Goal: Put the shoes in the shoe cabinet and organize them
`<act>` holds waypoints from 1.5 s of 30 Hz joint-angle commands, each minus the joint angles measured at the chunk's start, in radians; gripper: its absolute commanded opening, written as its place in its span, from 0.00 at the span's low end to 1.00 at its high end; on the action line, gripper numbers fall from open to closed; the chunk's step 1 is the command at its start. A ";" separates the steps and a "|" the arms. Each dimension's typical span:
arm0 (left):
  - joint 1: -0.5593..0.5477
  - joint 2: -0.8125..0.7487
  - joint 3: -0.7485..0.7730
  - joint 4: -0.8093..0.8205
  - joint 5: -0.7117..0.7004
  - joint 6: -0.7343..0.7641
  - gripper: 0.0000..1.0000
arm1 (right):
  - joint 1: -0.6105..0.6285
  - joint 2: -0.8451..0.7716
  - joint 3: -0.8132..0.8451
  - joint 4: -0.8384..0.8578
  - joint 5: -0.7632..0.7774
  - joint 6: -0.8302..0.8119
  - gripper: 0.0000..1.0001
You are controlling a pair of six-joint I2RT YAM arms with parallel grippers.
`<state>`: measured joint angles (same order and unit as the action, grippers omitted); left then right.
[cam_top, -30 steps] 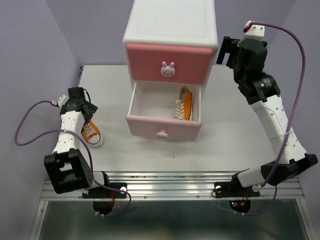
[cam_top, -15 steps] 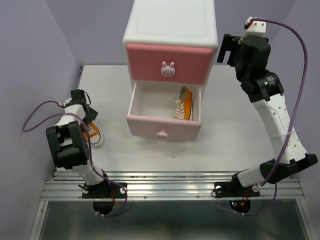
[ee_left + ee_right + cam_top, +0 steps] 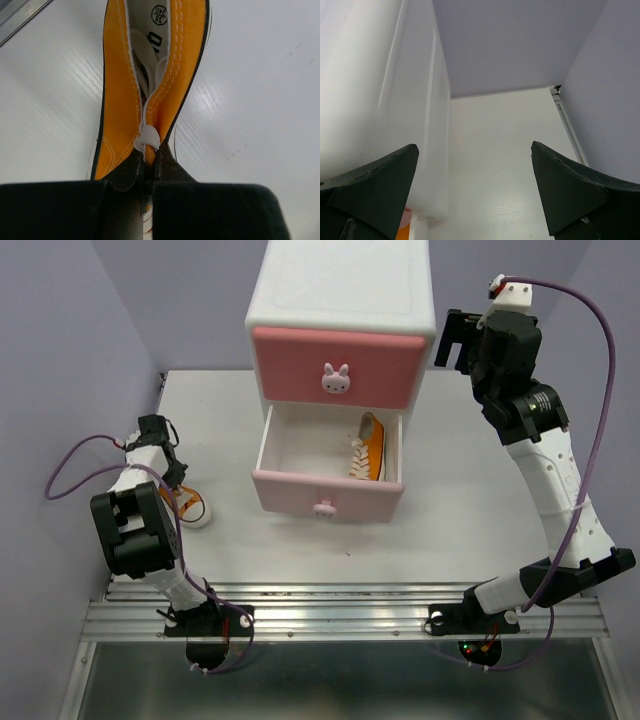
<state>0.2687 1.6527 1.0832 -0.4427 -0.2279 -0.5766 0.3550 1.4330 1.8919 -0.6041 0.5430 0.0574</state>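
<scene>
Top view bright, even, diffuse overhead light; soft faint shadow on the table [image 3: 470, 490] under the lower drawer [image 3: 325, 490], small glints on the metal rail [image 3: 350, 610]. Left wrist view sharp on the orange sneaker [image 3: 120, 90], streaky glare on tabletop, left gripper's fingers [image 3: 127, 172] close to lens, dark and soft. Right wrist view: shoe cabinet [image 3: 375, 100] side soft greyish white, right gripper's fingers [image 3: 570, 195] dim, slightly blurred.

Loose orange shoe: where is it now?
Top view: the shoe is far left on the table, left of the open lower drawer, pinched by the left gripper.
</scene>
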 commanded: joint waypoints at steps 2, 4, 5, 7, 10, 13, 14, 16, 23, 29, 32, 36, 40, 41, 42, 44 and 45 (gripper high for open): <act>0.001 -0.270 0.115 -0.020 0.042 -0.070 0.00 | -0.001 -0.019 0.049 0.003 0.018 0.018 1.00; 0.001 -0.326 0.133 -0.063 0.067 -0.164 0.00 | -0.001 -0.019 0.047 0.003 0.020 0.027 1.00; -0.002 -0.355 0.155 -0.083 0.085 -0.195 0.00 | -0.001 -0.020 0.049 0.003 0.020 0.032 1.00; -0.011 -0.438 0.176 -0.122 0.104 -0.271 0.00 | -0.001 -0.022 0.050 0.004 0.021 0.036 1.00; -0.049 -0.547 0.210 -0.119 0.148 -0.340 0.00 | -0.001 -0.029 0.049 0.004 0.023 0.038 1.00; -0.129 -0.622 0.241 -0.125 0.170 -0.409 0.00 | -0.001 -0.045 0.033 0.010 0.026 0.036 1.00; -0.190 -0.640 0.259 -0.155 0.150 -0.464 0.00 | -0.001 -0.051 0.027 0.010 0.025 0.035 1.00; -0.259 -0.645 0.291 -0.227 0.095 -0.549 0.00 | -0.001 -0.054 0.026 0.013 0.020 0.027 1.00; -0.647 -0.619 0.423 -0.218 -0.129 -0.876 0.00 | -0.001 -0.043 0.061 0.017 0.009 0.007 1.00; -0.949 -0.456 0.589 -0.341 -0.382 -1.076 0.00 | -0.001 -0.074 0.038 0.020 0.021 0.015 1.00; -1.009 -0.436 0.563 -0.314 -0.410 -1.167 0.00 | -0.001 -0.086 0.027 0.020 0.025 0.013 1.00; -1.079 -0.368 0.610 -0.301 -0.450 -1.148 0.00 | -0.001 -0.105 0.012 0.020 0.037 -0.001 1.00; -1.102 -0.324 0.617 -0.269 -0.447 -1.129 0.00 | -0.001 -0.120 0.003 0.020 0.038 -0.008 1.00; -1.102 -0.323 0.580 -0.225 -0.438 -1.111 0.00 | -0.001 -0.121 0.000 0.020 0.037 -0.010 1.00; -1.102 -0.323 0.560 -0.225 -0.432 -1.111 0.00 | -0.001 -0.123 -0.004 0.020 0.037 -0.014 1.00; -1.102 -0.317 0.532 -0.199 -0.416 -1.121 0.00 | -0.001 -0.123 -0.010 0.020 0.040 -0.022 1.00; -1.103 -0.306 0.521 -0.199 -0.406 -1.125 0.00 | -0.001 -0.123 -0.010 0.018 0.035 -0.024 1.00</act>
<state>-0.8295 1.3602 1.6249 -0.7631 -0.6125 -1.6711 0.3550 1.3270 1.8908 -0.6132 0.5659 0.0593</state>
